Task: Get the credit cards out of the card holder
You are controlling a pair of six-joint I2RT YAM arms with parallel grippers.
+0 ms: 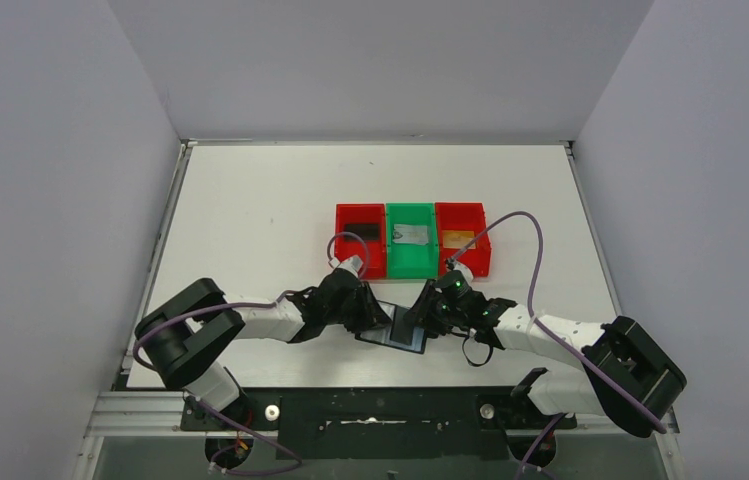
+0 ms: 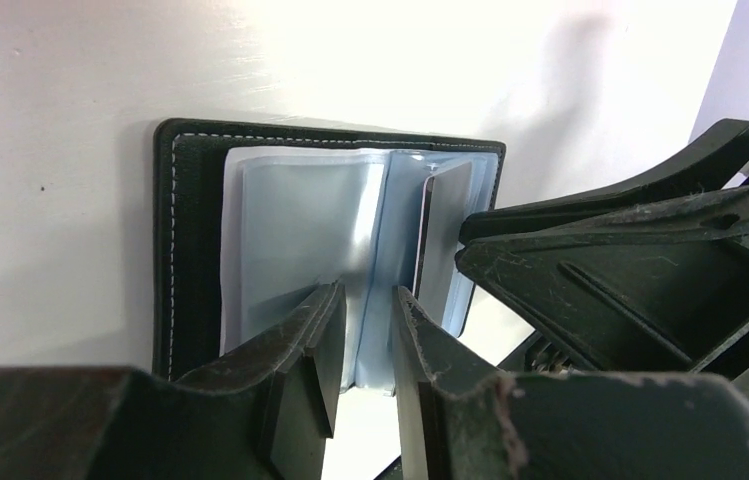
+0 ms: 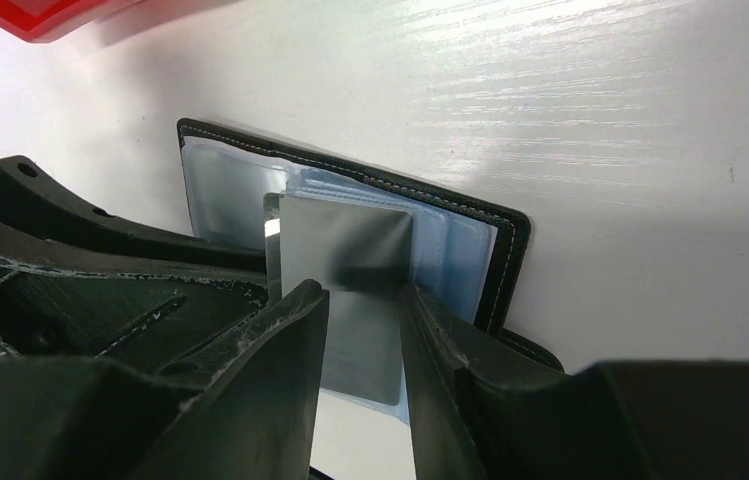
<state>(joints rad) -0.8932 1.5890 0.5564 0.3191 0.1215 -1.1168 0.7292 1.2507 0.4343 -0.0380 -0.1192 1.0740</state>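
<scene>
A white table point(image 1: 250, 230) fills the overhead view, walled in on three sides. The left arm point(image 1: 250, 320) and right arm point(image 1: 550, 335) reach inward from the near edge and almost meet at the middle.

Three plastic bins stand in a touching row just past the arms: a red bin point(image 1: 342, 240) at 9 o'clock, a green bin point(image 1: 411, 270) in the centre and a second red bin point(image 1: 480, 245) at 3 o'clock.

The card holder point(image 1: 400, 332) lies open and flat on the table at 6 o'clock of the green bin, near the front edge, its shiny grey-blue sleeves facing up inside a black stitched cover.

The left gripper point(image 2: 368, 300) comes at it from 9 o'clock with its fingers narrowly parted, a pale plastic sleeve showing in the slit between them; contact cannot be made out.

The right gripper point(image 3: 362, 295), at 3 o'clock, is part open, a grey card point(image 3: 350, 250) that stands up from the holder's sleeves showing between its two fingers.
</scene>
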